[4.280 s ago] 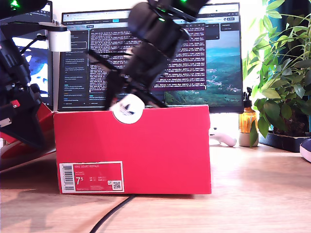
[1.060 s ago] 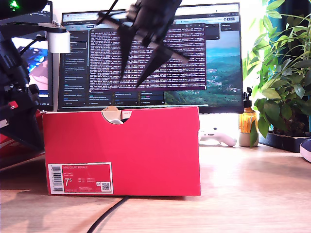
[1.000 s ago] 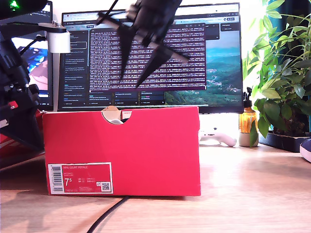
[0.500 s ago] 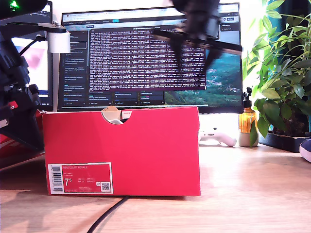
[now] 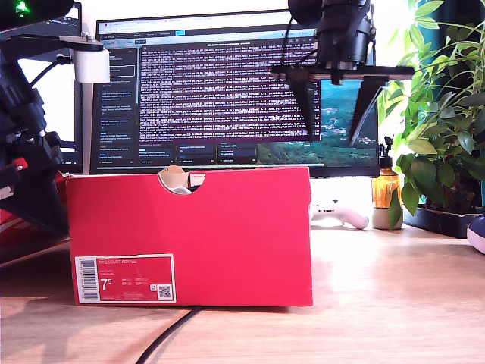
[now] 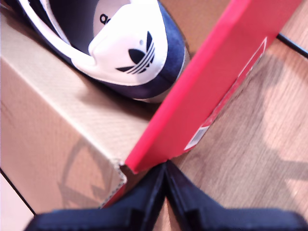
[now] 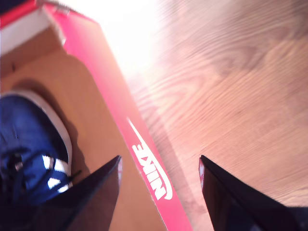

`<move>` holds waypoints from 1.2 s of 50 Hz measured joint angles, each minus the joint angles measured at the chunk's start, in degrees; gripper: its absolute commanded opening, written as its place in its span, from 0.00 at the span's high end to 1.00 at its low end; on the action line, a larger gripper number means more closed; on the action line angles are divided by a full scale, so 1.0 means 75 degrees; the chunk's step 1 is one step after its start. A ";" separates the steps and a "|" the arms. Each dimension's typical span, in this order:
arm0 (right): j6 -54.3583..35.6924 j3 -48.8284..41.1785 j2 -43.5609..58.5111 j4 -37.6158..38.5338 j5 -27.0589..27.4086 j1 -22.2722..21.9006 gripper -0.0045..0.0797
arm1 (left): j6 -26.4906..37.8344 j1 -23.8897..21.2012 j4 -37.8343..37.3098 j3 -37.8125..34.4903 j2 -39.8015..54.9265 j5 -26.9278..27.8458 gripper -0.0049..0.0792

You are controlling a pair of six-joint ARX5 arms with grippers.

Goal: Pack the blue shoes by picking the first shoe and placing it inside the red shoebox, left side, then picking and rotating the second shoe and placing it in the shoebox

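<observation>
The red shoebox (image 5: 227,227) stands on the wooden table, its 7.5 label (image 5: 125,278) low on the front face. One blue shoe lies inside: its navy heel with the white trefoil tab (image 6: 130,48) shows in the first wrist view, its toe and laces (image 7: 24,139) in the second. My first gripper (image 6: 166,168) is shut with nothing in it, just outside the box corner (image 6: 144,161). My second gripper (image 5: 332,136) hangs open and empty, high above the box's end at the exterior view's right, over the box wall (image 7: 144,159).
A monitor (image 5: 227,91) stands behind the box. A plant (image 5: 439,114), an amber bottle (image 5: 386,189) and a white controller (image 5: 341,214) sit at the exterior view's right. A navy, white-soled shape (image 5: 477,231) shows at that edge. A black cable (image 5: 167,337) runs forward.
My second gripper has let go of the shoe, risen open and swung toward the exterior view's right. The box slid slightly toward the exterior view's left earlier and has since stayed still.
</observation>
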 measured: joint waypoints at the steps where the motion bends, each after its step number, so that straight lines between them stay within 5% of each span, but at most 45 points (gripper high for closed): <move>1: 0.0102 -0.0032 -0.0041 0.0006 0.0017 -0.0012 0.39 | 0.0000 0.0000 0.0000 0.0000 0.0000 0.0000 0.96; 33: 0.2363 -0.4529 -0.3060 -0.0020 0.0402 -0.0933 0.39 | 0.0000 0.0000 0.0000 0.0000 0.0000 0.0000 0.96; 60: 0.2891 -0.6490 -0.4680 -0.0017 0.0504 -0.2186 0.39 | 0.0000 0.0000 0.0000 0.0000 0.0000 -0.0003 0.96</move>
